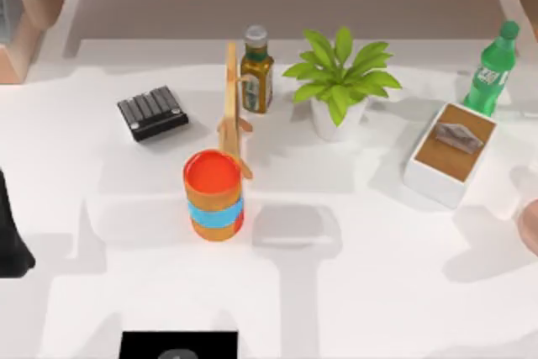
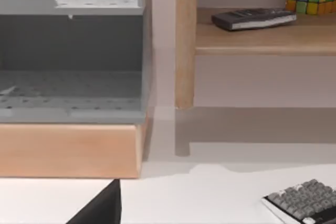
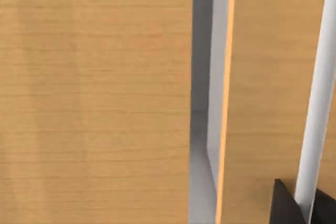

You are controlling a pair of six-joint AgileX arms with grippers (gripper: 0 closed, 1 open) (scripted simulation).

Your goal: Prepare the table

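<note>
Nearest, a black slab (image 1: 178, 345) is cut off by the top view's lower edge, and we cannot make out what it is. Our left arm (image 1: 12, 237) shows as a dark shape at the left edge; our right arm is out of the top view. Whether either arm's fingers are open or closed, we cannot tell. On the white surface (image 1: 378, 292), an orange cup with a blue band (image 1: 214, 195) stands mid-left with a wooden stand (image 1: 232, 107) just behind. Farther back sit a dark keypad (image 1: 152, 112), an oil bottle (image 1: 256, 70), a potted plant (image 1: 339, 81), a white box (image 1: 450, 154) and a green bottle (image 1: 492, 71).
</note>
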